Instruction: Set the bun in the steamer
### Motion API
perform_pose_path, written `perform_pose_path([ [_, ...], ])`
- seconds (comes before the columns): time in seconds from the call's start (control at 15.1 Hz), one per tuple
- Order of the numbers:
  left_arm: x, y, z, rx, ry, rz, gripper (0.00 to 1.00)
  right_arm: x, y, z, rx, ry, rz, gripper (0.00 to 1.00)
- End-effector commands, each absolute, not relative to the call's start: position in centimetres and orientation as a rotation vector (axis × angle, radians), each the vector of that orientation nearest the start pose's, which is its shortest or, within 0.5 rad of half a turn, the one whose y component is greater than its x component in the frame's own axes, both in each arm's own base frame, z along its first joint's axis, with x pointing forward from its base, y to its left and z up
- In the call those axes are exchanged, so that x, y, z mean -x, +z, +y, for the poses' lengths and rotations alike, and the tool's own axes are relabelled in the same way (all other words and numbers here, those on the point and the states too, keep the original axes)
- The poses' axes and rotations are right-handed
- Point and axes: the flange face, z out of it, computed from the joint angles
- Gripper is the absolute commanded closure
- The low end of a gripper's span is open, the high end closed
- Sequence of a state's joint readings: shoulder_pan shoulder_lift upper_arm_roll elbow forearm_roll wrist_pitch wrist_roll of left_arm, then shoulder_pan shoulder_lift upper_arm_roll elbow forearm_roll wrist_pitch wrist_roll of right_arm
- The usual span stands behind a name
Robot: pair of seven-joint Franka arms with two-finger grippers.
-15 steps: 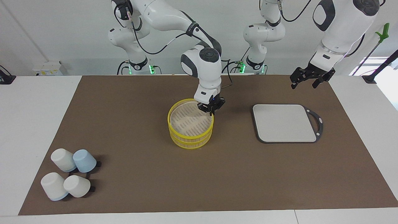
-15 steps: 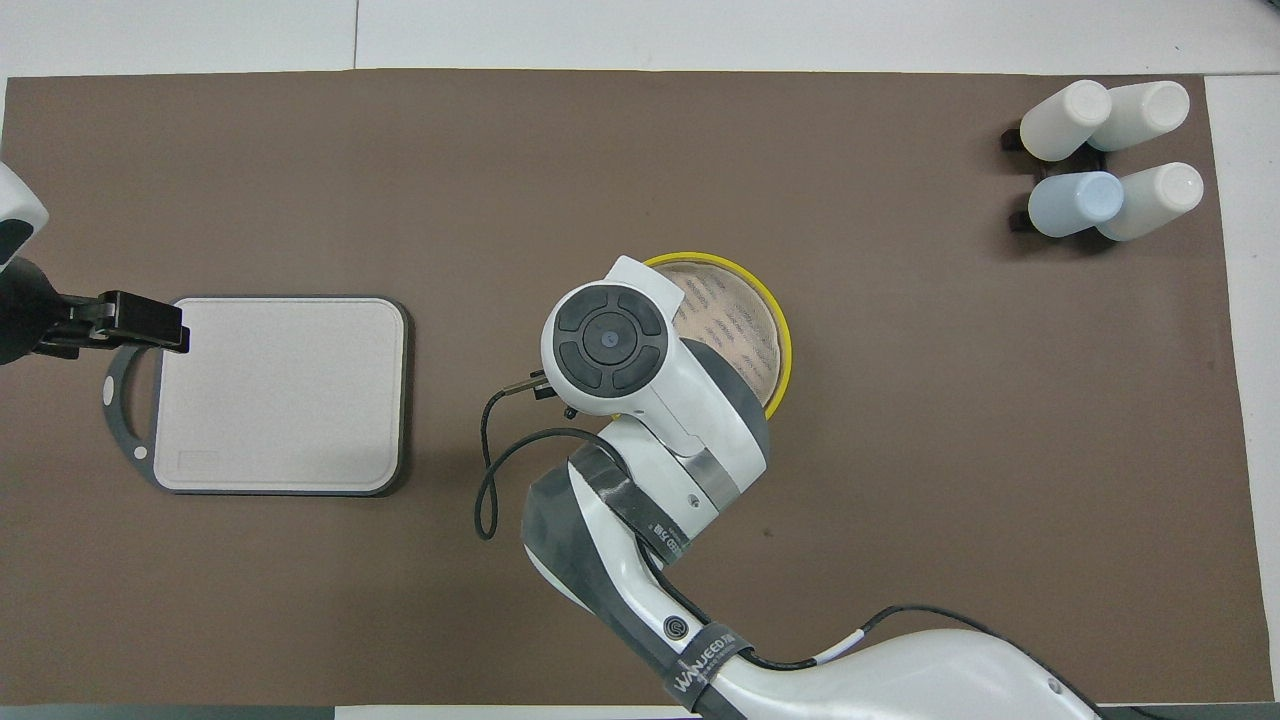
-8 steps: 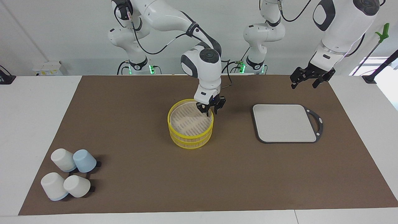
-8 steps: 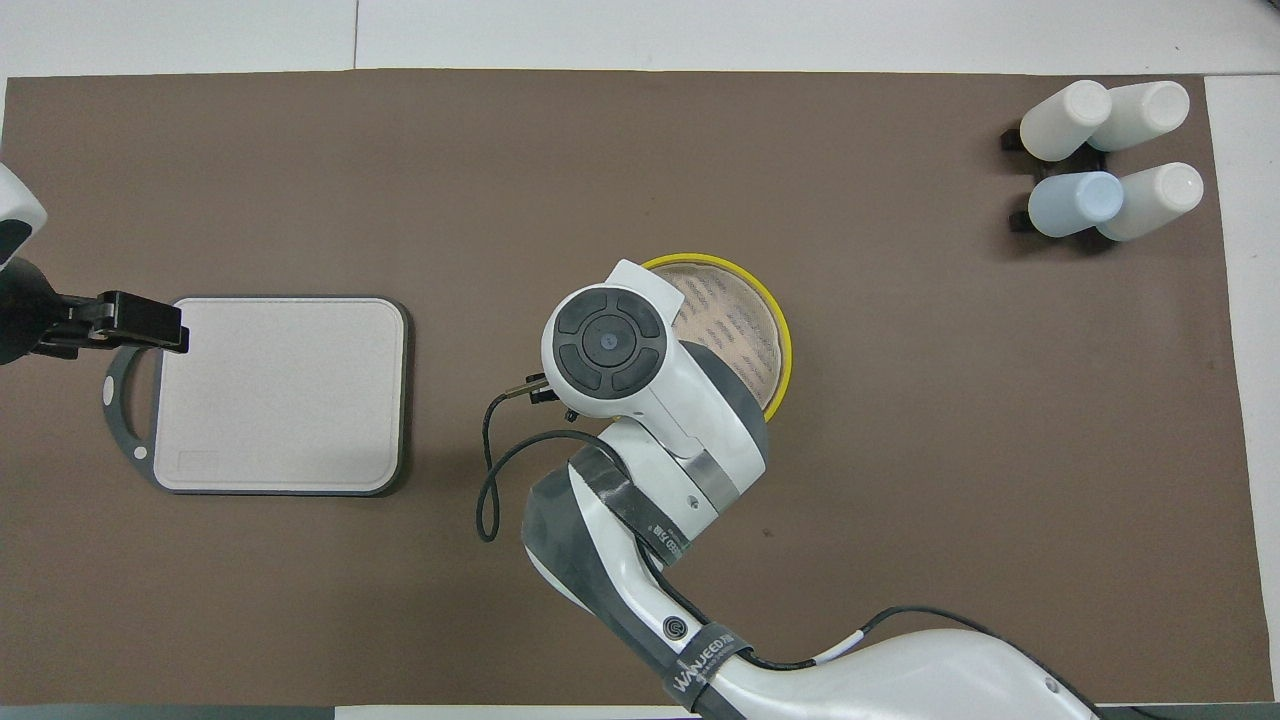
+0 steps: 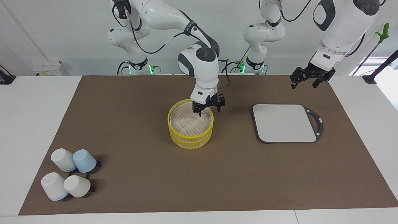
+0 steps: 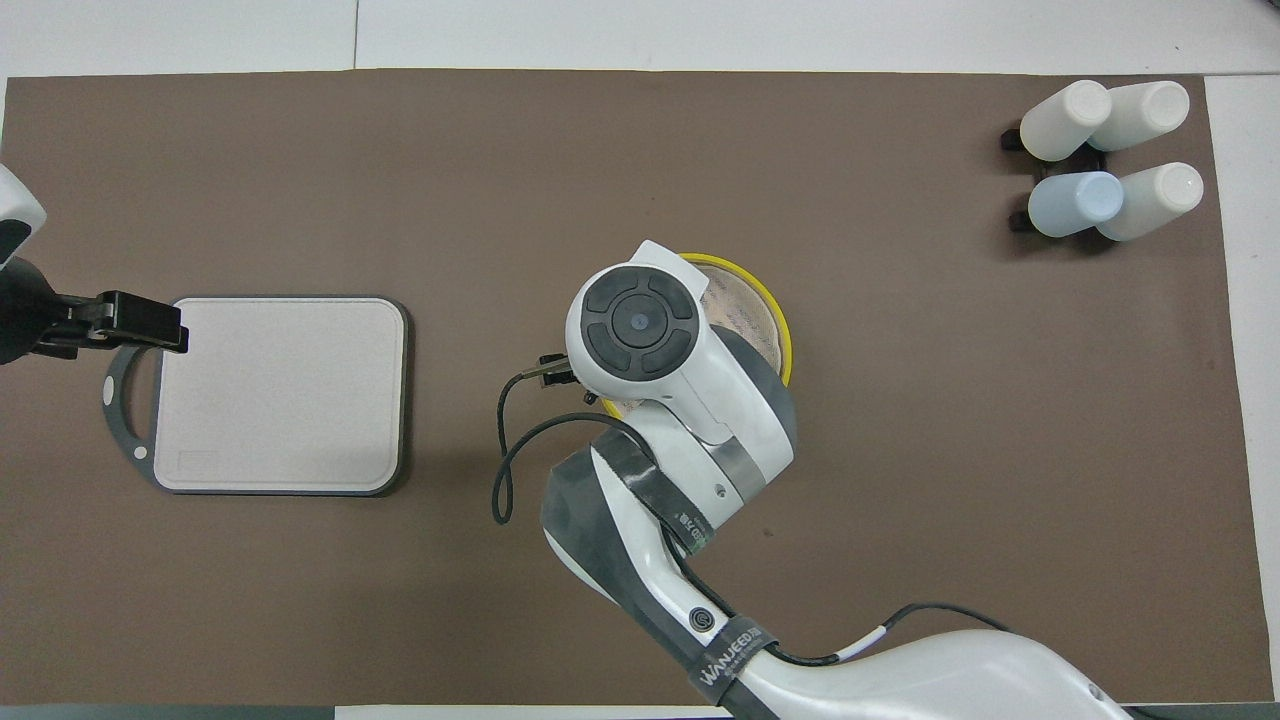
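A brown mat (image 5: 140, 174) covers most of the white counter (image 5: 34, 105). A flat grey board (image 5: 283, 123) with a black handle lies toward the left arm's end. Four upturned cups (image 5: 70, 177), three white and one pale blue, cluster at the right arm's end, farthest from the robots.

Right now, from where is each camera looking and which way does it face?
Facing view: high across the table, looking back at the robots; both arms show in part, the right end effector open over the steamer, the left end effector waiting, open, near the grey board.
Overhead view: high above the robots' end, looking steeply down and forward; the right arm's wrist covers part of the steamer, and only the left end effector's tip shows.
Shared: steamer, grey board and cups, mirrored half a turn. No bun shows in either.
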State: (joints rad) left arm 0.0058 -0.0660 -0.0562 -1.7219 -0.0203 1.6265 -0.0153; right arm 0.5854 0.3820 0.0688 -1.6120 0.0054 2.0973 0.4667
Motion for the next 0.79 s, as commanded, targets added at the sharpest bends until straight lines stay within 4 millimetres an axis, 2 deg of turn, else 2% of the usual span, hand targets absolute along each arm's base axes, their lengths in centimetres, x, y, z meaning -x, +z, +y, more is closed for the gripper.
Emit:
perform_pose_path([
  [0.0, -52.7, 59.6, -2.7, 3.160, 0.042, 0.062, 0.00, -55.2, 45.4, 37.0, 3.077, -0.131, -0.241, 0.00],
  [0.07, -52.7, 59.6, -2.7, 3.160, 0.042, 0.064, 0.00, -55.7, 46.9, 35.6, 3.095, -0.099, -0.234, 0.00],
  [0.2, -52.8, 59.7, -2.7, 3.161, 0.037, 0.062, 0.00, -56.3, 49.4, 32.4, 3.114, -0.069, -0.332, 0.00],
  [0.26, -52.7, 59.7, -2.7, 3.161, 0.037, 0.062, 0.00, -56.9, 50.4, 30.1, 3.124, -0.067, -0.333, 0.00],
  [0.4, -52.7, 59.7, -2.7, 3.161, 0.037, 0.062, 0.00, -58.4, 51.7, 24.8, 3.144, -0.043, -0.218, 0.00],
  [0.53, -52.8, 59.7, -2.8, 3.161, 0.037, 0.064, 0.00, -59.4, 53.4, 18.7, 3.158, -0.017, -0.101, 0.00],
  [0.59, -52.8, 59.7, -2.8, 3.161, 0.035, 0.064, 0.00, -59.7, 54.0, 15.6, 3.161, -0.002, -0.124, 0.00],
  [0.73, -52.8, 59.7, -2.8, 3.161, 0.037, 0.064, 0.00, -60.1, 54.3, 11.7, 3.160, 0.025, -0.203, 0.00],
])
